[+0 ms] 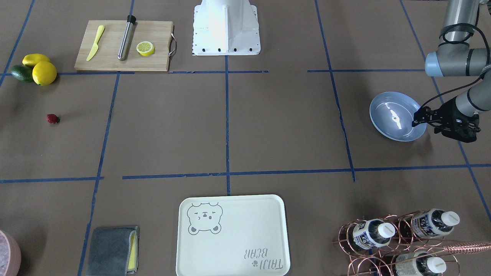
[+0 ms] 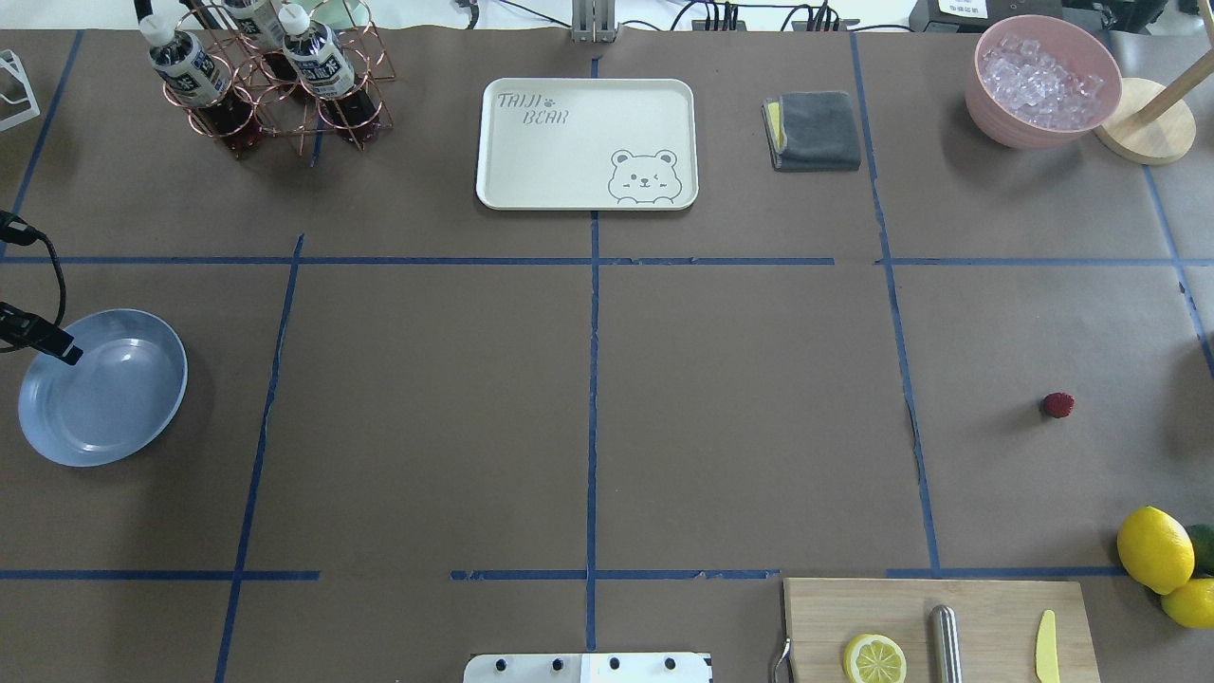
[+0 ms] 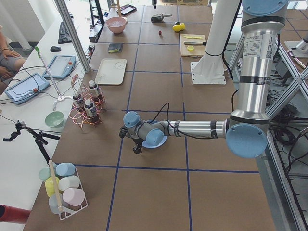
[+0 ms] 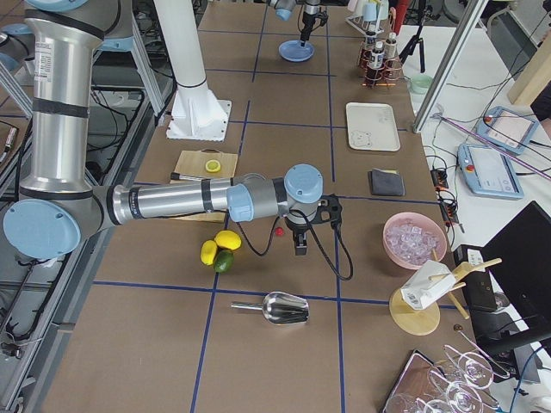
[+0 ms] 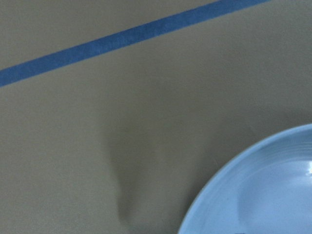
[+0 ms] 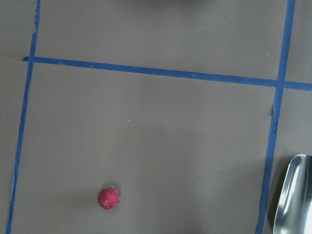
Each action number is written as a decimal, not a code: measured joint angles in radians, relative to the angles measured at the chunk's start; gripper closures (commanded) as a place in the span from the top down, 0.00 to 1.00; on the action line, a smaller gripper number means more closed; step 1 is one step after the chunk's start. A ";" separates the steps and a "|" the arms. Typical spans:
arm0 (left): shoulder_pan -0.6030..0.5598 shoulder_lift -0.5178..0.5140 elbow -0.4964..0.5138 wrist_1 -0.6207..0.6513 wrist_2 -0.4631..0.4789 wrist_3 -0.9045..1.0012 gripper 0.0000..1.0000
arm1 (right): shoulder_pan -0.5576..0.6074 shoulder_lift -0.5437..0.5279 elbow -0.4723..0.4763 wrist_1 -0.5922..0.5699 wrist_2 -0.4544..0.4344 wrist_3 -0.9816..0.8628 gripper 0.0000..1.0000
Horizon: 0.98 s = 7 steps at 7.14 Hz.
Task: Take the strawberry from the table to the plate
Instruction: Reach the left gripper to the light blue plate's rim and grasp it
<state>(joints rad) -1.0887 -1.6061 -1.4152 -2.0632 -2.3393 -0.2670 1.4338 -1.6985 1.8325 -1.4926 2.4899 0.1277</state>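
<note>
The strawberry [image 1: 52, 119] lies on the bare table [image 1: 268, 126] with open paper on every side, so it can be reached from above or from any flank. The nearest things are the lemons [image 1: 44, 73] and a dark green fruit [image 1: 21, 73], toward the robot's side and well apart from it. A metal scoop [image 6: 292, 195] lies further toward the table's end, also apart. From there to the plate [image 1: 387, 111], the middle band of the table carries only flat tape lines. The cutting board [image 1: 109, 57], robot base [image 1: 226, 30], tray [image 1: 234, 237], cloth [image 2: 816, 131] and bottle rack [image 2: 270, 95] keep to the long edges. The left end effector [image 1: 415, 122] hangs at the plate's outer rim, and the plate's inward side is open.
</note>
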 measured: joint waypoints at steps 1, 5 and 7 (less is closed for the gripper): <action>0.006 0.000 0.000 0.000 0.000 0.000 0.39 | 0.000 -0.001 0.001 0.000 0.001 0.000 1.00; 0.018 -0.001 -0.024 0.002 -0.003 -0.037 0.00 | -0.002 -0.001 0.004 0.000 0.001 -0.003 1.00; 0.017 -0.004 -0.096 0.006 -0.076 -0.097 0.00 | -0.003 -0.001 0.003 0.002 0.017 -0.003 1.00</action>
<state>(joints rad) -1.0712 -1.6096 -1.5108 -2.0571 -2.4158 -0.3644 1.4303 -1.6997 1.8354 -1.4905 2.5073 0.1246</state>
